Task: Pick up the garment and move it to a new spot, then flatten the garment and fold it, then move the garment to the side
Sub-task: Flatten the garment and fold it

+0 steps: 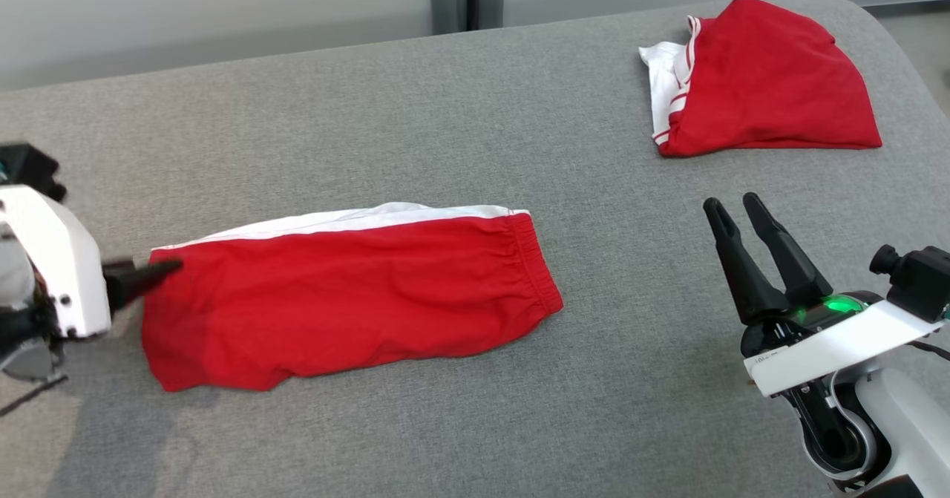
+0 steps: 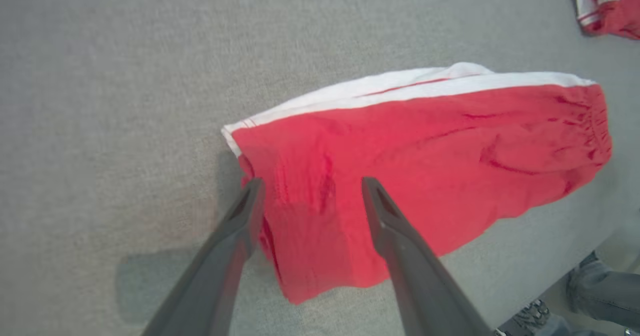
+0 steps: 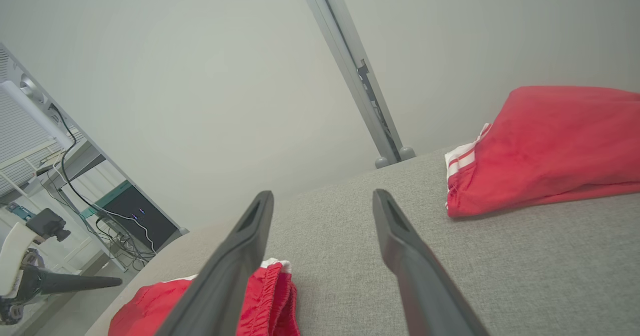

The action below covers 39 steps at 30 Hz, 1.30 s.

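Garment (image 1: 349, 297) folded flat on table (image 1: 445, 112). Straddles leg end with left pincer (image 2: 310, 186) spread, nothing gripped, likely for side move; holds right pincer (image 1: 732, 202) open, clear.

The left gripper (image 1: 162, 269) sits at the lower left of the head view, its white wrist (image 1: 56, 260) held low and its dark fingers pointing mostly down, tilted toward the robot's right. In the left wrist view the two fingers (image 2: 235, 236) stand spread wide apart. The right gripper (image 1: 732, 202) is raised at the lower right, its fingers angled up and slightly left, likewise parted, with a green light (image 1: 842, 305) glowing on its wrist.
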Available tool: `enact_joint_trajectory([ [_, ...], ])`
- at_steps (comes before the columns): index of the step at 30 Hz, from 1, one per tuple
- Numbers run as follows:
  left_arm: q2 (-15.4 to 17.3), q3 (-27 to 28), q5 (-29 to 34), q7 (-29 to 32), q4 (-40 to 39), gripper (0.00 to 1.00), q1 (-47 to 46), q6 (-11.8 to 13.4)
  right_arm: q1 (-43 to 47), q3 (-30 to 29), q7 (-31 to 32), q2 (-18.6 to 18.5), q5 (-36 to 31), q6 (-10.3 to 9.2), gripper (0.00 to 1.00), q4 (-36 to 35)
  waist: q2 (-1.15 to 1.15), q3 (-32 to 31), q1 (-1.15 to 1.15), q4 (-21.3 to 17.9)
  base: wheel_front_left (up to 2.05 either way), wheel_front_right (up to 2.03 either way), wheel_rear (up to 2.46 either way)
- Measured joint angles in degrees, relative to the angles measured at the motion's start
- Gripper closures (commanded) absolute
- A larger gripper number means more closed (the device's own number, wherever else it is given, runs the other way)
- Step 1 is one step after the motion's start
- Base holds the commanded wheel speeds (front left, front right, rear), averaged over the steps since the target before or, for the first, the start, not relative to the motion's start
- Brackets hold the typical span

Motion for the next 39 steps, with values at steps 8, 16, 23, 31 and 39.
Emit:
enact_joint_trajectory([
  [8, 1.20, 2.60, 6.64, -14.94, -5.60, 0.00, 0.31, -0.75, 1.27, -1.21, 0.00, -0.74, -0.77, 0.00, 0.00, 0.19, 0.00, -1.34, 0.00, 2.06, 0.00, 0.00, 0.00],
  [16, 1.18, 5.27, 11.80, -33.64, -10.84, 0.00, 6.94, 5.39, 2.69, -5.10, 0.00, 0.37, -3.20, 0.00, 0.00, 0.48, 0.00, -2.70, 0.00, 4.48, 0.00, 0.00, 0.00],
  [23, -0.42, 9.02, 14.58, -47.75, -14.30, 0.00, 13.72, 12.05, 3.59, -6.24, 0.01, 2.07, -5.16, 0.00, 0.00, 1.19, 0.00, -2.97, 0.00, 5.90, 0.00, 0.00, 0.00],
  [31, -9.77, 27.36, 28.15, -49.27, -19.73, 0.00, 27.21, 16.71, 6.14, -10.42, 0.00, 3.28, -6.84, 0.00, 0.00, 0.86, 0.00, -3.72, 0.00, 7.42, 0.00, 0.00, 0.00],
  [39, -22.31, 41.46, 43.35, -49.27, -20.24, 0.00, 41.43, 13.89, 8.21, -12.56, 0.00, 5.71, -11.90, 0.00, 0.00, 0.32, 0.00, -5.29, 0.00, 7.56, 0.00, 0.00, 0.00],
])
